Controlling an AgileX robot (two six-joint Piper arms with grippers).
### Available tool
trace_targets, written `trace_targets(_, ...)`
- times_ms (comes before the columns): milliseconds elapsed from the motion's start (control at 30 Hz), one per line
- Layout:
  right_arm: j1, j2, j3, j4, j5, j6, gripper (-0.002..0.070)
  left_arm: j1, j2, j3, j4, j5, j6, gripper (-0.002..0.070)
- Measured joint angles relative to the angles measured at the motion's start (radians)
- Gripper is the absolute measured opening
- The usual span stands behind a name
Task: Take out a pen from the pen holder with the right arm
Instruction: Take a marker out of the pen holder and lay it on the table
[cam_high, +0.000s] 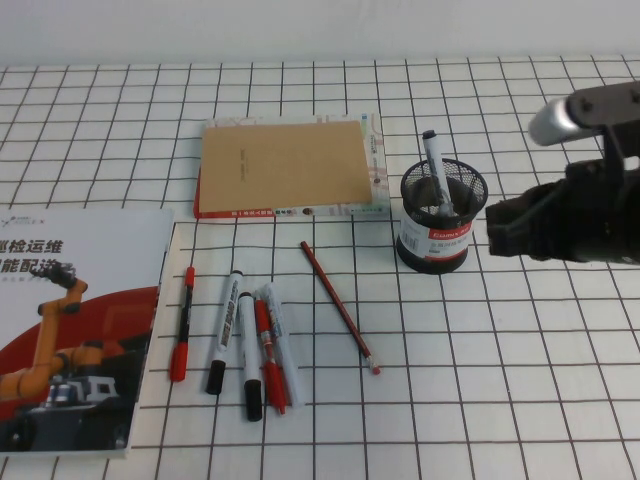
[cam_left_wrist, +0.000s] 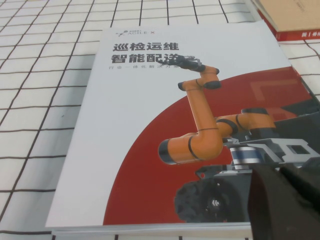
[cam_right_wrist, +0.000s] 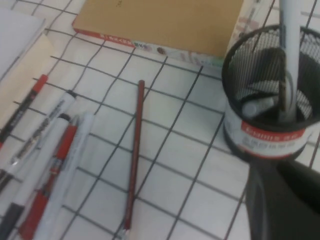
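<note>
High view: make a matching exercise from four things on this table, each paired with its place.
1 pen holder
2 pencil
3 brochure
4 right pincer

A below the left pincer, at the far left
B shut, empty, just right of the pen holder
C right of the brown book, one pen standing in it
D slanted, between the markers and the pen holder

Pairs: 1-C; 2-D; 3-A; 4-B

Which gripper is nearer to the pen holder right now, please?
The right. The right gripper sits close beside the pen holder, on the robot's right of it, not touching it. The left gripper is far off to the left, above the booklet.
</note>
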Motion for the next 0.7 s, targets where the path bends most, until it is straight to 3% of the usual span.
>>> trace_targets(167, 0.079, 0.083, -0.024, -0.172, -0.188, 0.079, 0.0088, 0.000, 0.000, 0.000, 0.000, 0.000, 0.000, -0.0004)
trace_targets(400, 0.158, 0.156, -0.026, -0.222, -0.450, 0.115, 0.0363, 0.000, 0.000, 0.000, 0.000, 0.000, 0.000, -0.0004)
trace_targets(500, 0.158, 0.198, -0.026, -0.222, -0.507, 0.117, 0.0404, 0.000, 0.000, 0.000, 0.000, 0.000, 0.000, -0.0004)
trace_targets(700, 0.158, 0.283, -0.053, -0.222, -0.567, 0.097, 0.0419, 0.000, 0.000, 0.000, 0.000, 0.000, 0.000, -0.0004)
